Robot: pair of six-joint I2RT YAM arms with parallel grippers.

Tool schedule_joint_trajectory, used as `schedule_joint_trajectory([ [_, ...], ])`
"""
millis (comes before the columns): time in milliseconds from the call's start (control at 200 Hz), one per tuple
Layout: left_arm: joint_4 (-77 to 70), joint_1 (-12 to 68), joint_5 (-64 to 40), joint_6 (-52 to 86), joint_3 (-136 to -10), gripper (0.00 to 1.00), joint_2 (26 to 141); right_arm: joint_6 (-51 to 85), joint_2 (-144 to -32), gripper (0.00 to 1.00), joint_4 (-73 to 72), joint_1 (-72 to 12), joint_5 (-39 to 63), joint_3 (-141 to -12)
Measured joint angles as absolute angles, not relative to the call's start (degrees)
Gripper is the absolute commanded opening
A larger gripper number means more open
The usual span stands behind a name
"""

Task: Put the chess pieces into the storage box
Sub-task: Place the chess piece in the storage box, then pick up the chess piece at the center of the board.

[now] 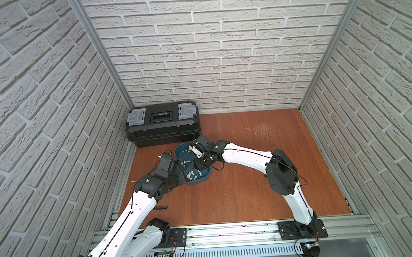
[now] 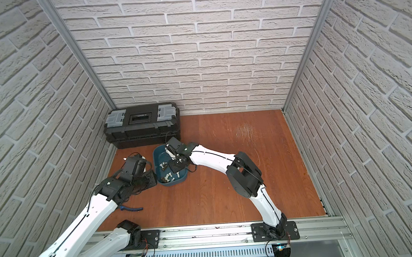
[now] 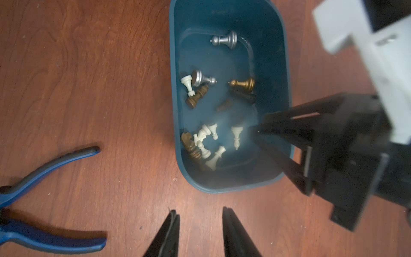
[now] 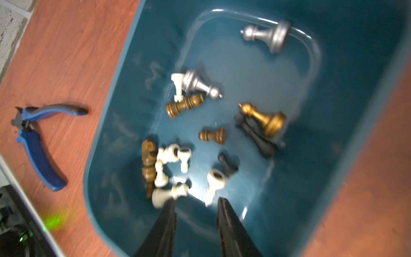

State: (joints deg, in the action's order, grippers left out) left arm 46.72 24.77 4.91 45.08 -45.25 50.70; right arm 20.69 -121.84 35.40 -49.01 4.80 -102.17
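Only the wrist views give piece detail. The chess pieces are white, brown and black, plus two silver and a gold one. All in those views lie on their sides on the floor of the storage box, a teal tub with rounded corners and no lid. Most are clustered just ahead of the right gripper, and a lone silver one lies at the far end from it.

Right gripper is over the box with jaws parted and nothing between them; a white piece lies right at one fingertip. Motion blur here, so contact is unclear.

Left gripper is outside the box, just short of its near rim, jaws apart and empty above the wood table. Blue pliers lie off to its side.

In both top views the pieces are only pale specks, and the right arm covers much of the box. Neither gripper's tips are readable there. Only the top views show the black toolbox beyond the box.
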Motion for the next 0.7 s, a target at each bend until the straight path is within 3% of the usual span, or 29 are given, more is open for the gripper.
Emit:
schedule_joint_trajectory([
  [350, 42.09, 32.05, 6.11, 42.02, -47.2, 0.37, 56.71, 22.5, -98.87, 0.36, 34.0, -38.74, 1.17, -82.83],
  [700, 29.95, 46.92, 9.32, 32.45, -61.78, 0.36, 81.47, 24.77, -78.85, 0.36, 37.28, -20.62, -3.38, -57.12],
])
